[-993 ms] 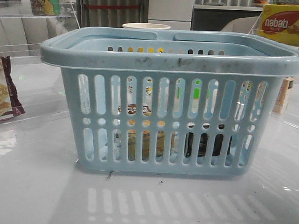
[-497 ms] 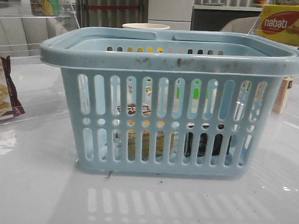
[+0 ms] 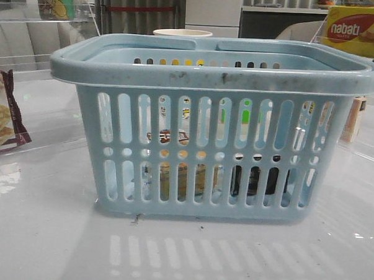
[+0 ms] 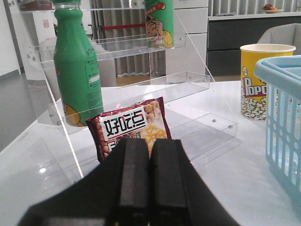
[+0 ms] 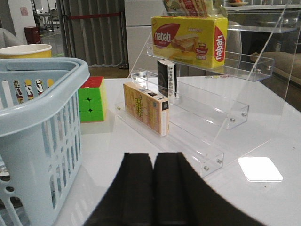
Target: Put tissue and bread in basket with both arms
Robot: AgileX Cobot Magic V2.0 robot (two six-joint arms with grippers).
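Observation:
The pale blue basket (image 3: 215,126) stands in the middle of the front view. Through its slots I see a golden-tan bread pack (image 3: 181,179) with a brown band lying low inside on the left. A dark, almost black tissue pack (image 3: 257,179) sits low inside on the right. The basket's edge also shows in the left wrist view (image 4: 283,108) and the right wrist view (image 5: 40,127). My left gripper (image 4: 149,142) is shut and empty, left of the basket. My right gripper (image 5: 154,156) is shut and empty, right of the basket. Neither gripper shows in the front view.
A maroon-edged cracker bag (image 4: 130,126), a green bottle (image 4: 77,70) and a clear shelf rack stand ahead of the left gripper. A popcorn cup (image 4: 257,80) stands beyond the basket. A nabati box (image 5: 189,39), a yellow carton (image 5: 145,108) and a colour cube (image 5: 91,98) stand on or near the right rack.

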